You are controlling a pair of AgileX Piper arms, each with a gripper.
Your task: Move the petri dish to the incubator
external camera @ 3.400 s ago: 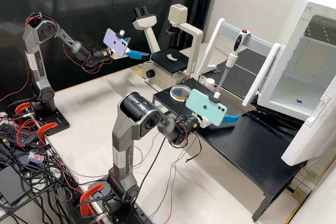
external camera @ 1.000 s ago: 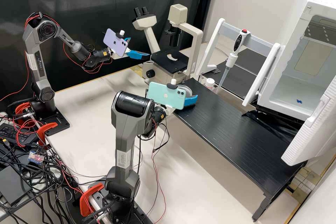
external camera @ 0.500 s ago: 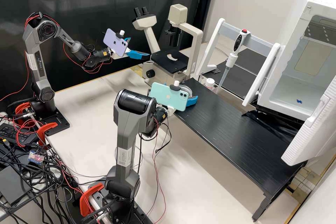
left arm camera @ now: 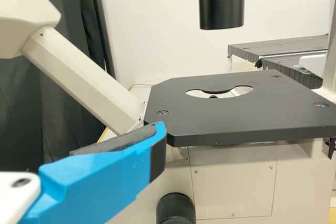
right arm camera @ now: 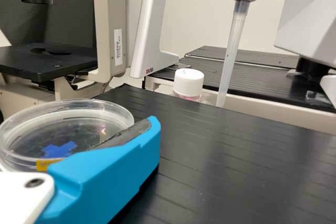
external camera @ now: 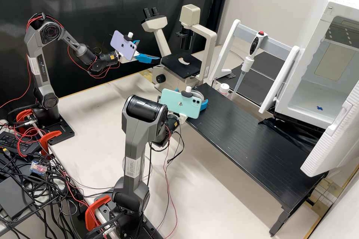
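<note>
Here's the petri dish [right arm camera: 86,121], at the black table's [external camera: 246,138] microscope-side end, right pincer [external camera: 204,104] right up at its rim; whether that grip is closed, I can't tell! Over by the microscope [external camera: 182,63], the left pincer [external camera: 149,51] stands wide, its 2 blue fingers apart. And the incubator [external camera: 312,95] gapes open!

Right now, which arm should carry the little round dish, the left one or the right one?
The right, I'd say. The right gripper is already at the petri dish and nearer the open incubator. The left gripper is away by the microscope.
</note>
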